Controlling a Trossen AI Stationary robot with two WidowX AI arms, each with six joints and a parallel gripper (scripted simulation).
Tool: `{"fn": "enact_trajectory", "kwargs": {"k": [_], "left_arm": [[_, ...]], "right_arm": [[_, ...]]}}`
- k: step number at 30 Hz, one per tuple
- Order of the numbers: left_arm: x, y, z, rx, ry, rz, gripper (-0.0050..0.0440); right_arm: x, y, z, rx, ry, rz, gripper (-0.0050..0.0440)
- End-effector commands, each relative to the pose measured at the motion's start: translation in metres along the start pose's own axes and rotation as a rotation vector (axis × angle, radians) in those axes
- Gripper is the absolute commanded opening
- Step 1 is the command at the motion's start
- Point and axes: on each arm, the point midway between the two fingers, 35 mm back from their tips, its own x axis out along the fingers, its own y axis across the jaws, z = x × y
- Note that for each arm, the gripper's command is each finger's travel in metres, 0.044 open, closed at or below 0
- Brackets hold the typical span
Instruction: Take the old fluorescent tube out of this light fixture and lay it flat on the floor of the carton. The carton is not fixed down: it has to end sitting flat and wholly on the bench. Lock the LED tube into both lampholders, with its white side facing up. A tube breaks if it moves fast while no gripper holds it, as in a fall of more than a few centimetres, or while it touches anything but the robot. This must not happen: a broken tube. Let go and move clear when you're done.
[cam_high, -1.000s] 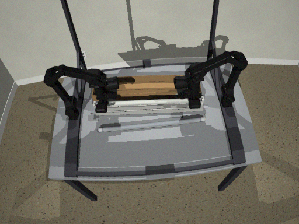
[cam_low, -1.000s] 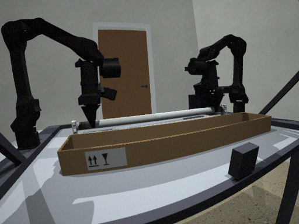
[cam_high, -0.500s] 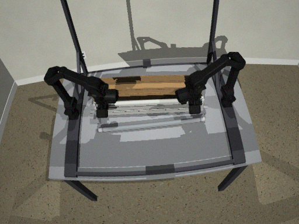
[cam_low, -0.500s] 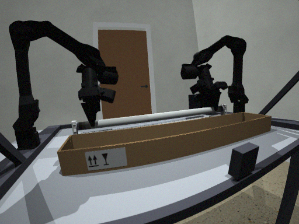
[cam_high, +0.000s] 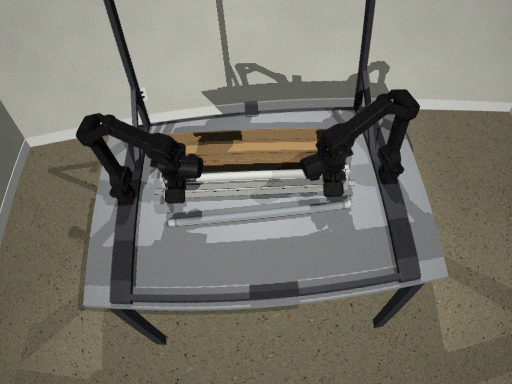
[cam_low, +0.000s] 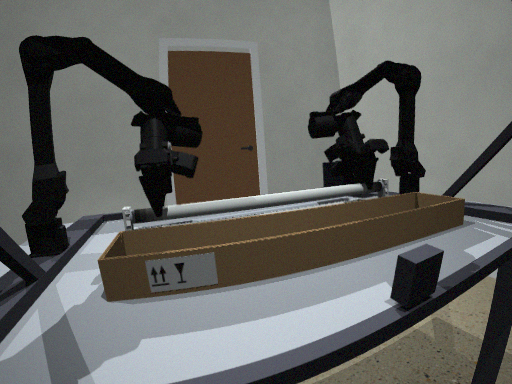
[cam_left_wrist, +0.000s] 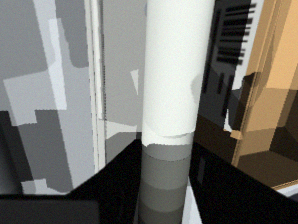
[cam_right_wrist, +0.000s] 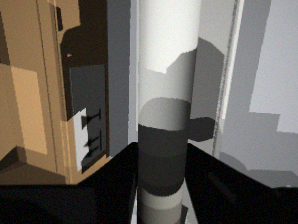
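The old tube (cam_high: 250, 175) (cam_low: 260, 200) (cam_left_wrist: 172, 75) (cam_right_wrist: 165, 30) lies level between the lampholders (cam_low: 127, 217) (cam_low: 383, 186) of the white fixture (cam_high: 250, 190). My left gripper (cam_low: 159, 211) (cam_left_wrist: 164, 147) is shut on it near one end. My right gripper (cam_low: 370, 187) (cam_right_wrist: 160, 150) is shut on it near the other end. Both grippers are tilted. Whether the end pins sit in the slots is too small to tell. The LED tube (cam_high: 260, 213), looking grey on top, lies slightly askew on the bench in front. The carton (cam_high: 270, 146) (cam_low: 290, 260) stands flat behind the fixture, with no tube seen inside.
The bench (cam_high: 260, 260) has a dark frame rail (cam_high: 200, 298) along its front edge. Dark uprights (cam_high: 125, 55) (cam_high: 367, 40) rise at the back corners. A small dark block (cam_low: 417, 275) stands at the rear rail behind the carton. The carton's long wall runs close beside the fixture.
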Motion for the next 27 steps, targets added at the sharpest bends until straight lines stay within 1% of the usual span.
{"fn": "enact_trajectory", "kwargs": {"k": [1,3,4,5,7,8,12,14,18,20,27], "left_arm": [[-0.006,-0.001,0.005,0.011,-0.022,0.000,0.0109],[-0.006,-0.001,0.005,0.011,-0.022,0.000,0.0157],[-0.006,-0.001,0.005,0.011,-0.022,0.000,0.0170],[-0.006,-0.001,0.005,0.011,-0.022,0.000,0.0170],[-0.008,-0.001,0.005,0.011,-0.022,0.000,0.0218],[-0.012,-0.001,0.006,0.011,-0.022,-0.002,0.0230],[-0.045,-0.001,0.006,0.019,-0.038,0.010,0.0230],[-0.045,-0.001,0.006,0.019,-0.038,0.010,0.0230],[-0.067,0.000,0.004,0.015,-0.029,0.010,0.0230],[-0.069,0.000,0.004,0.015,-0.029,0.010,0.0230],[-0.068,-0.001,0.004,0.016,-0.025,0.006,0.0230]], "right_arm": [[-0.004,0.001,0.003,-0.006,-0.017,0.004,0.0108],[-0.004,0.001,0.003,-0.006,-0.017,0.004,0.0156],[-0.004,0.001,0.003,-0.006,-0.017,0.004,0.0170],[-0.004,0.001,0.003,-0.006,-0.017,0.004,0.0170],[-0.006,0.001,0.003,-0.006,-0.017,0.004,0.0218],[-0.011,0.001,0.004,-0.010,-0.025,0.003,0.0230],[-0.039,0.000,0.005,-0.014,-0.034,-0.004,0.0230],[-0.039,0.000,0.005,-0.014,-0.034,-0.004,0.0230],[-0.063,0.000,0.004,-0.011,-0.026,-0.003,0.0230],[-0.069,0.000,0.004,-0.011,-0.026,-0.001,0.0230],[-0.069,0.000,0.004,-0.012,-0.026,0.000,0.0230]]}}
